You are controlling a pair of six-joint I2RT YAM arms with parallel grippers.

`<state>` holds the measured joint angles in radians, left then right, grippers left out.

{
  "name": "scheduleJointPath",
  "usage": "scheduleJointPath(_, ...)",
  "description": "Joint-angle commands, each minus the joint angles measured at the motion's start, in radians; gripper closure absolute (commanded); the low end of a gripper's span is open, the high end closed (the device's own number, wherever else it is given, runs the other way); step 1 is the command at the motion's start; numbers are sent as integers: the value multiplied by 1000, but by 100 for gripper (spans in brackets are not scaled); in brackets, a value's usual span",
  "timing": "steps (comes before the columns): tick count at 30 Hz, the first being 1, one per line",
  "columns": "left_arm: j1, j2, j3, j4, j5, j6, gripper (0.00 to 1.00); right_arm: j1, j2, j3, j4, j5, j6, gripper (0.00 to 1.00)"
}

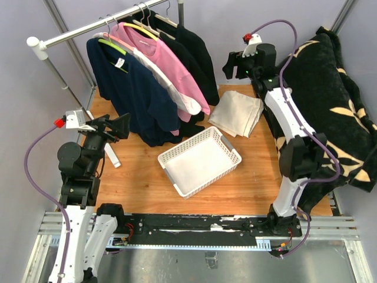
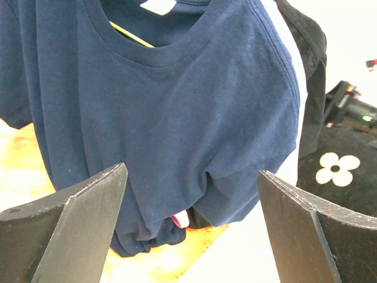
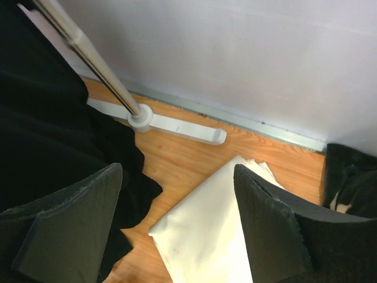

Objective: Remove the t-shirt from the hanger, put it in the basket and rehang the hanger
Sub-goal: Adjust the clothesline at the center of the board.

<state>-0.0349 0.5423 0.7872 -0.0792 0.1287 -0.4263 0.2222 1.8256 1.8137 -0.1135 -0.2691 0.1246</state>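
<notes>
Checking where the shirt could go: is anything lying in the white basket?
No, the white basket shows only its bare slatted bottom.

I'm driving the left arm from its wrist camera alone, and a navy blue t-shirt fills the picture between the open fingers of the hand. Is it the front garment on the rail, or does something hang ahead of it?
Observer: The navy blue cotton t-shirt is the garment nearest the left hand on the silver metal rail. A white top, a pink top and black tops hang behind it.
Operator: Good. Is the other arm anywhere near my shirt?
Observer: No. The right hand is open at the rail's other end, beside the black tops and well apart from the navy one, and it looks down on a folded cream cloth.
</notes>
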Motion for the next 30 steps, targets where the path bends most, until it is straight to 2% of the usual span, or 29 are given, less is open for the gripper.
scheduleJointPath(1, 6, -40, -31, 9, 13, 9, 3, -21, 136, 102, -69, -2, 1, 22)
scheduleJointPath(9, 6, -75, -90, -17, -73, 5, 4, -21, 342, 224, -53, 39, 22, 22)
scheduleJointPath(20, 6, -82, -154, -2, -370, -63, 4, -82, 640, 467, -27, -38, 226, 24)
scheduleJointPath(30, 6, -144, -217, 59, -542, -87, 3, -103, 782, 513, 120, -117, 354, 25)
